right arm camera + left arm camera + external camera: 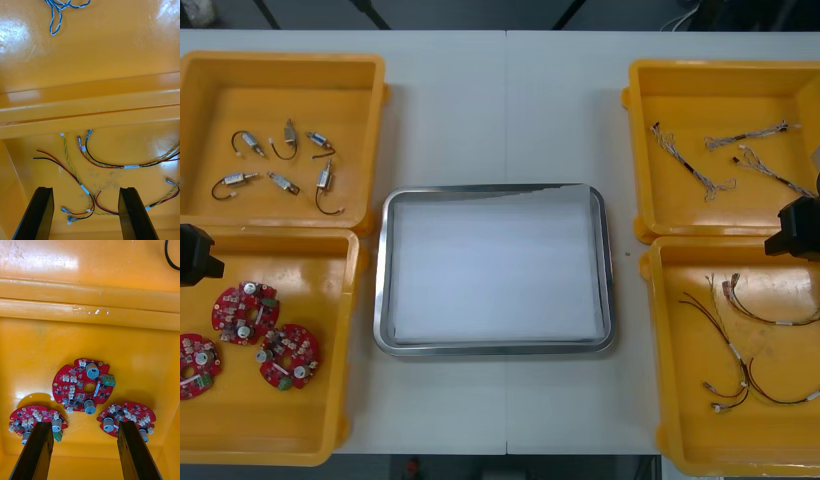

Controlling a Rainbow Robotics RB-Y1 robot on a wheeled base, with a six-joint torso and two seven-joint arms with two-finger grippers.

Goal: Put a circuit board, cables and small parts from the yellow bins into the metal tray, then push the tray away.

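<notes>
Red boards (84, 386) lie in the bin (37, 352) under the left gripper (86, 425), its fingers apart; I'd lower squarely over the middle one and pinch its rim, while the right gripper (86, 189), fingers likewise apart, hovers over cables (108, 165).

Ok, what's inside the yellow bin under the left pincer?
Three round red circuit boards lie in that yellow bin. The open left pincer hangs above; its fingers cover parts of two boards.
</notes>
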